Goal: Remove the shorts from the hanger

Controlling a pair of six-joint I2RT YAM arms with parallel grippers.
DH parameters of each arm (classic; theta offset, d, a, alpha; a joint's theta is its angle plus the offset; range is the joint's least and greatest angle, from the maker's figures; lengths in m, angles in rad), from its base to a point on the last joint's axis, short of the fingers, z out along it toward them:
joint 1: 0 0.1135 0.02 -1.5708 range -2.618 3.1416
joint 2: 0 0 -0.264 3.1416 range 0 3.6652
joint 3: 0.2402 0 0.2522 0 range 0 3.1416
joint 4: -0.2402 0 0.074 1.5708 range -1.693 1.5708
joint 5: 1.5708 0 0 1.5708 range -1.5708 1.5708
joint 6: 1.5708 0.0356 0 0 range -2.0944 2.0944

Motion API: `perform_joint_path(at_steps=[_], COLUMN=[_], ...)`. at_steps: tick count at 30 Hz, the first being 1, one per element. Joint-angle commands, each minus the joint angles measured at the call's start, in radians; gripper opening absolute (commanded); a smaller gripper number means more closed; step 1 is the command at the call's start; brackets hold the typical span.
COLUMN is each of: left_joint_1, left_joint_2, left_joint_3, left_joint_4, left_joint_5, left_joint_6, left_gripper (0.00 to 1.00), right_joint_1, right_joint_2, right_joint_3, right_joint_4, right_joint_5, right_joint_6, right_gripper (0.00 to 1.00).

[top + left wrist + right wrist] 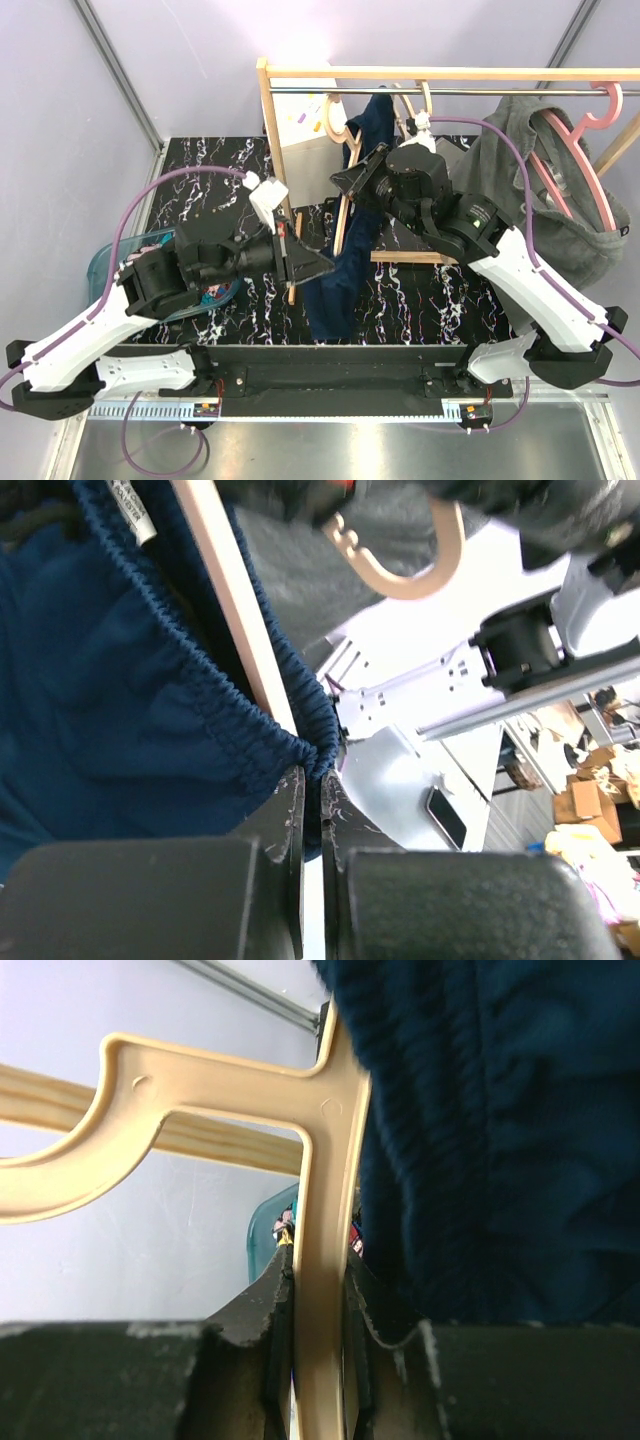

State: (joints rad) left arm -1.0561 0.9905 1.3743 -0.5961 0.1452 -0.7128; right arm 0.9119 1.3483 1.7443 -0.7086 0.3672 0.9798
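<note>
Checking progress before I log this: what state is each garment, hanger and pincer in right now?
Navy shorts: on the cream hanger, waistband pinched.
Cream hanger: clamped by right pincer.
Left pincer: shut on navy shorts.
Right pincer: shut on cream hanger.
Grey shorts: draped on pink hanger.

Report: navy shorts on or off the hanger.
On: the navy shorts hang with waistband around the cream hanger; left gripper pinches the waistband, right gripper clamps the hanger.

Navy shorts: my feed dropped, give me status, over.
Left gripper shut on waistband of navy blue cloth shorts. Right gripper shut on cream plastic hanger. Shorts not yet off it. Dark grey cloth shorts hang apart, nothing blocking.
</note>
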Motion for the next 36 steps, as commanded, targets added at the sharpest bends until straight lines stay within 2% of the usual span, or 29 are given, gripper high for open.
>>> perform_joint_path(at_steps=[1, 8, 15, 18, 24, 28, 30, 36], left_joint_1=[-0.057, -0.097, -0.087, -0.078, -0.076, -0.061, -0.032, 0.048], left_joint_2=[-0.085, -0.081, -0.046, 0.013, 0.053, 0.039, 0.040, 0.079], left_joint_3=[-0.096, -0.144, -0.156, -0.115, -0.156, -0.146, -0.120, -0.031], left_joint_4=[0.005, 0.002, -0.016, -0.039, -0.028, -0.041, -0.039, -0.031], left_joint_5=[0.068, 0.044, -0.136, -0.090, -0.061, -0.131, -0.142, -0.222], left_joint_6=[-0.072, -0.068, -0.020, -0.002, -0.059, -0.047, -0.047, -0.021], left_gripper=[0.00, 0.00, 0.00, 0.00, 0.00, 0.00, 0.00, 0.00], right_joint_1=[-0.007, -0.007, -0.007, -0.008, -0.008, -0.011, -0.018, -0.018], right_joint_2=[-0.008, -0.003, -0.049, -0.093, -0.141, -0.158, -0.144, -0.182], right_joint_3=[0.083, 0.110, 0.098, 0.061, 0.032, 0.041, 0.069, -0.012], right_joint_4=[0.084, 0.084, 0.005, 0.014, 0.055, 0.014, -0.047, -0.022], right_joint_5=[0.148, 0.127, -0.082, -0.129, -0.151, -0.183, -0.267, -0.453], right_joint_6=[0.031, 0.063, 0.173, 0.206, 0.247, 0.302, 0.345, 0.405], right_gripper=[0.00, 0.00, 0.00, 0.00, 0.00, 0.00, 0.00, 0.00])
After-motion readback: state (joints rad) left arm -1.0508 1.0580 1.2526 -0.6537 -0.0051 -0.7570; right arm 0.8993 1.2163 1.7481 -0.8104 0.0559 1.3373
